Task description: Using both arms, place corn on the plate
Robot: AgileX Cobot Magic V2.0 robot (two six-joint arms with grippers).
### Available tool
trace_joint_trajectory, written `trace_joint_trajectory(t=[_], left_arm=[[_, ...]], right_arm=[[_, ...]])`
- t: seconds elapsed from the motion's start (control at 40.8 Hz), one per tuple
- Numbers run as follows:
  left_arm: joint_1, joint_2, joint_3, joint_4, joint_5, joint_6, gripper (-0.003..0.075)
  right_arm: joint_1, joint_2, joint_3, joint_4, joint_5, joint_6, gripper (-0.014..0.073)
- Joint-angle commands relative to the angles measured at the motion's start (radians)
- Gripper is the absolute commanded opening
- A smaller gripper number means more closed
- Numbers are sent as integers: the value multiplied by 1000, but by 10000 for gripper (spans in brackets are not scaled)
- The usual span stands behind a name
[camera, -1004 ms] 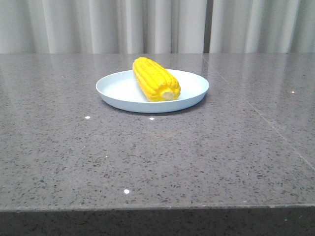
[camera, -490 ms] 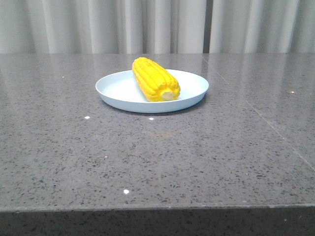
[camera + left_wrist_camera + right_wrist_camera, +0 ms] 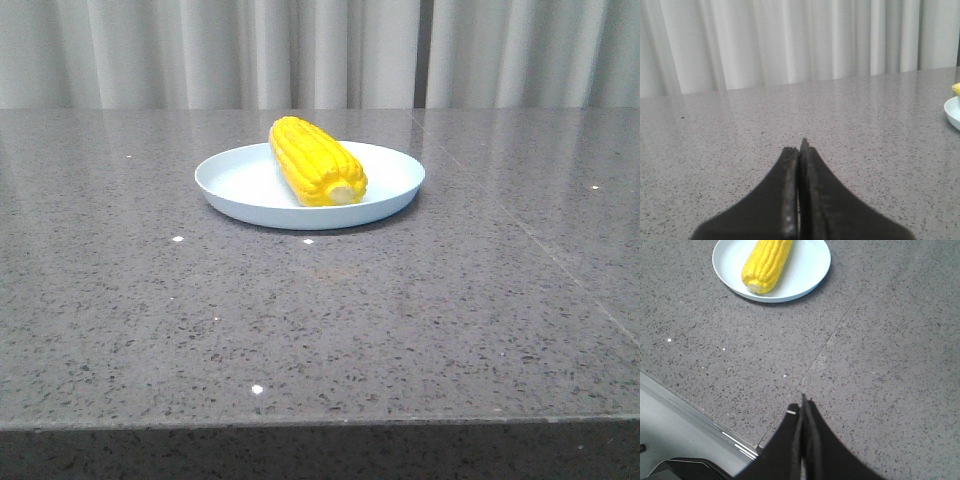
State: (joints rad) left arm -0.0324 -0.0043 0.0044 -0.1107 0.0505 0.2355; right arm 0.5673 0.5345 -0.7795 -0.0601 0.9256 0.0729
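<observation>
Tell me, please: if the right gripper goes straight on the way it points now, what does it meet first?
Probably bare table. The right gripper is shut and tilts down toward the stone well short of the plate. The plate, with the corn on it, lies ahead but off to one side, though depth is unclear.

Speckled grey table (image 3: 330, 330), plate (image 3: 235, 182) on it

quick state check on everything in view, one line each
corn: lying on its side on the plate, pale stub end toward the camera
plate: upright on the table, holding the corn
left end effector: shut, empty
right end effector: shut, empty, away from the plate
</observation>
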Motion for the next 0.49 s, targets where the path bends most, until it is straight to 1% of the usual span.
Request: trace_joint_trajectory(t=[0.0,0.073,0.465], left_arm=[[1,-21,5,-6,-85,-31,-20],[1,-21,5,14,-85,-62,-20],[1,-21,5,19,-89,-62,-20]], right_arm=[[0,3,-24,-12,-60,-6,-68],[0,3,-24,-12,-60,-6,-68],[0,3,-24,-12,-60,-6,-68]])
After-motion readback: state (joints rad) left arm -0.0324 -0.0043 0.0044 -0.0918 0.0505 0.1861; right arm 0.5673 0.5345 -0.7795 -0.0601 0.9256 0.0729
